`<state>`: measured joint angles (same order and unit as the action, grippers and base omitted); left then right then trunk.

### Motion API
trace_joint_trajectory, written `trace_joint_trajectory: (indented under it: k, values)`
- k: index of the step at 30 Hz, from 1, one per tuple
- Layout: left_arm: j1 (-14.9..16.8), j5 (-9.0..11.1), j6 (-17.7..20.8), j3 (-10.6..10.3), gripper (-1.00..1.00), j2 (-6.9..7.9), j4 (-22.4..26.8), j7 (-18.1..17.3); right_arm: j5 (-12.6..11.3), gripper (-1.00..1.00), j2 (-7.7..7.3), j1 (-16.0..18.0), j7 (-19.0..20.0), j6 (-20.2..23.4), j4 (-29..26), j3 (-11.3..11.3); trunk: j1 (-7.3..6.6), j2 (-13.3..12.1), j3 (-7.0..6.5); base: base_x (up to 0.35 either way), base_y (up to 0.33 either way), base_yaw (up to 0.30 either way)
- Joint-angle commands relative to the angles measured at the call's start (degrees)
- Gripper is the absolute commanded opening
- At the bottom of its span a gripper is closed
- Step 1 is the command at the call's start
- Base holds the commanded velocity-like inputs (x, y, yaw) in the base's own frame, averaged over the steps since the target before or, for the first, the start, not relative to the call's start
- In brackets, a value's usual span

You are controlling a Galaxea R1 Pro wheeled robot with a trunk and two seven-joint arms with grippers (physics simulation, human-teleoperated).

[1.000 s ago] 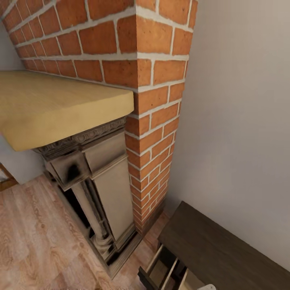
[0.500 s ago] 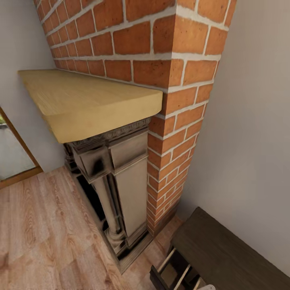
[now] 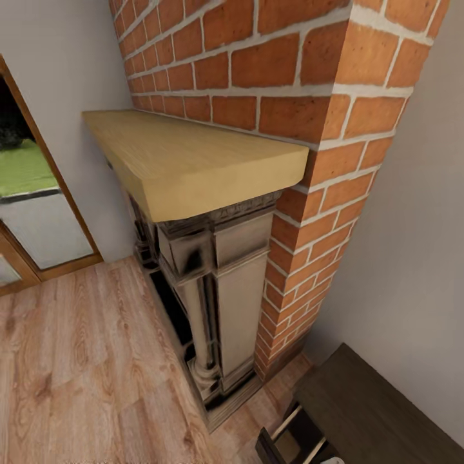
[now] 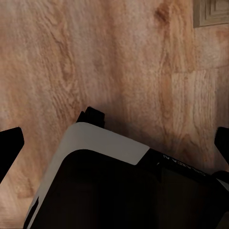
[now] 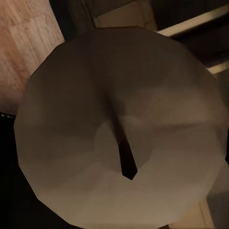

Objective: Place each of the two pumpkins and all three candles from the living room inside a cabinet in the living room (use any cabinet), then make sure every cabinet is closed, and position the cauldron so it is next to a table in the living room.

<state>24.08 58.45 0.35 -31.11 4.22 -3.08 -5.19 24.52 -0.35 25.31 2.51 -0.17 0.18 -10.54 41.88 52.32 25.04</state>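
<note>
Kid: Candle (image 5: 119,138)! I see a round one from the top, with its dark wick in the middle. Where is it?

Helper: It is right above the cabinet (image 3: 374,412). In the right wrist view, pale drawer sides show past the candle's edge, so I think it hangs over the open drawer (image 3: 290,444).

Kid: Is the right claw holding it?

Helper: I cannot tell. The candle is so close that it hides the fingers. My guess is that the claw carries it, because it sits right in front of that camera.

Kid: Why is the drawer pulled out?

Helper: So things can go inside. The job is to put the candles and pumpkins in the cabinet, and every drawer must be shut after that.

Kid: What is in the drawer?

Helper: A pale wooden inside is all that shows. It is cut off at the edge of the head view, so I cannot tell what lies in it.

Kid: And the left claw (image 4: 114,143)?

Helper: It is wide. Its black fingertips (image 4: 9,145) stand far apart and nothing is between them. It points down at the wooden floor (image 3: 77,361), away from the cabinet, out of the way.

Kid: What is next to the cabinet?

Helper: A brick fireplace (image 3: 225,270) with a yellow mantel (image 3: 187,161). The cabinet stands just beside it, against the wall.
</note>
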Motion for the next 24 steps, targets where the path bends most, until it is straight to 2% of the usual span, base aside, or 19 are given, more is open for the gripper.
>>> trace_joint_trajectory:
  k: [1, 24]
  values:
    - [0.00, 0.00, 0.00, 0.00, 1.00, 0.00, -0.01, 0.00, 0.00, -1.00, 0.00, 0.00, -0.05, 0.00, 0.00, 0.00, 0.00, 0.00, 0.00, 0.000, 0.000, 0.286]
    - [0.00, 0.00, 0.00, 0.00, 1.00, 0.00, -0.01, 0.00, 0.00, -1.00, 0.07, -0.04, -0.05, 0.00, 0.07, 0.00, 0.00, 0.00, 0.00, 0.000, 0.000, 0.286]
